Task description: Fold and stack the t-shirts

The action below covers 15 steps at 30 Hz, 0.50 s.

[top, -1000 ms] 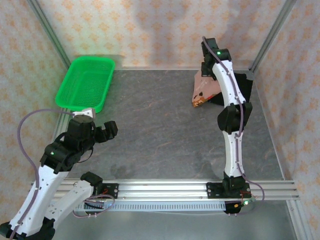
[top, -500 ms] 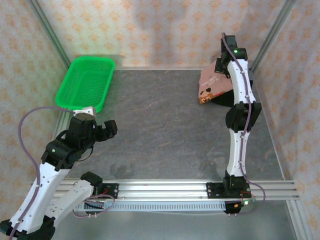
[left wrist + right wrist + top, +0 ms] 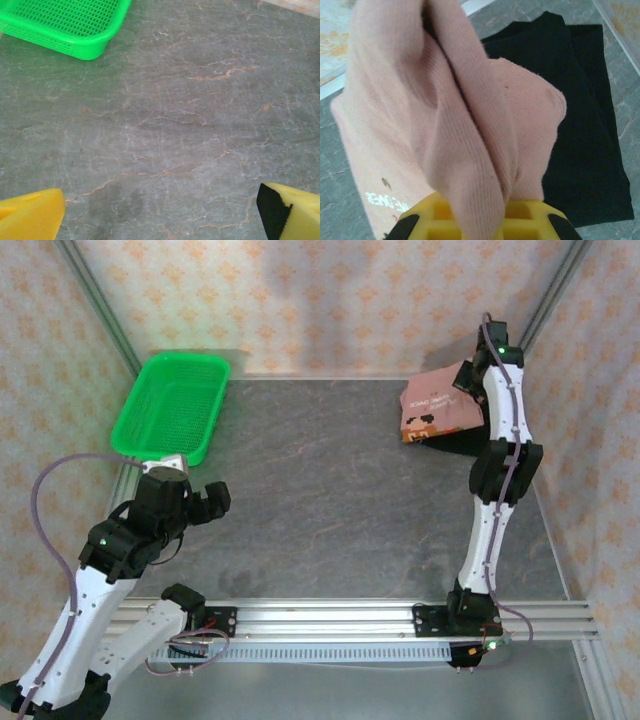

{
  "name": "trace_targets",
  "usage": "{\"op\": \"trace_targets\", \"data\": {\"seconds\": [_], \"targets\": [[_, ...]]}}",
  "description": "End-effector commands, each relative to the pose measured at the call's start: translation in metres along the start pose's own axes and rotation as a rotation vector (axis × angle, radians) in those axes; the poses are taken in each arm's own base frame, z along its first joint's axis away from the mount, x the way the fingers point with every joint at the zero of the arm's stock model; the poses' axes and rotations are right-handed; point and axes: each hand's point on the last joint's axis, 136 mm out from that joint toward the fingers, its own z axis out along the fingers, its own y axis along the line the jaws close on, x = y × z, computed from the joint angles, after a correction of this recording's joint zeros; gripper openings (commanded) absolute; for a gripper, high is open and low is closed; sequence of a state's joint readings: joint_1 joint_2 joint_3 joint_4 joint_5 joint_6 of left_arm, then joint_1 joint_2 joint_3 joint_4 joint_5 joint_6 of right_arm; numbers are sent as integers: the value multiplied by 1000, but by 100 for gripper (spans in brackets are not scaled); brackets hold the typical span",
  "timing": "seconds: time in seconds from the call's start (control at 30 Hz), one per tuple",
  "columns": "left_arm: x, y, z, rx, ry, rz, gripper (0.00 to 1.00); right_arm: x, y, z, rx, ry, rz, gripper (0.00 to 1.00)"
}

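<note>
Two t-shirts, both at the far right corner of the table [image 3: 320, 480]. One salmon-pink t-shirt [image 3: 440, 408], with white lettering and a small orange and dark print near its left edge; bunched into folds in the right wrist view [image 3: 445, 115] and pinched at the far right side by the right gripper [image 3: 467, 375]. Two yellow fingers [image 3: 415, 225] closed tight on that pink cloth, right gripper [image 3: 480, 220] at the bottom of its own view. One black t-shirt [image 3: 458, 443], lying flat on the table beneath and to the right of the pink one [image 3: 580, 125], partly covered by it. One green mesh basket [image 3: 222, 390] at the far left of the table, well apart from both shirts. Left gripper [image 3: 215, 498] near the front left, over bare table [image 3: 175, 125], fingers spread wide with nothing between them [image 3: 160, 217]; basket corner [image 3: 95, 50] at the upper left there. Two arms in all, one on each side.
</note>
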State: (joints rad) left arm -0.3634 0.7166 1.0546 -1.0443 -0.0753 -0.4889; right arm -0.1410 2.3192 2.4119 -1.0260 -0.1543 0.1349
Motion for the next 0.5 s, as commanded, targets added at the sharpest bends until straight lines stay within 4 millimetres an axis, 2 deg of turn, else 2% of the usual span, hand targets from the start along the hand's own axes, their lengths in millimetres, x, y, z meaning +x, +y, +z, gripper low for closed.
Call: {"op": "trace_targets", "data": {"seconds": [0.0, 0.17, 0.33, 0.47], "targets": [[-2, 14, -10, -58, -16, -9, 100, -31, -6, -27, -73, -112, 91, 0], [5, 20, -14, -66, -4, -40, 100, -27, -25, 1, -69, -83, 137, 1], [5, 21, -20, -49, -19, -46, 100, -21, -44, 33, -46, -47, 180, 11], [-1, 21, -26, -60, -31, -47, 100, -24, -62, 49, -12, -39, 227, 50]]}}
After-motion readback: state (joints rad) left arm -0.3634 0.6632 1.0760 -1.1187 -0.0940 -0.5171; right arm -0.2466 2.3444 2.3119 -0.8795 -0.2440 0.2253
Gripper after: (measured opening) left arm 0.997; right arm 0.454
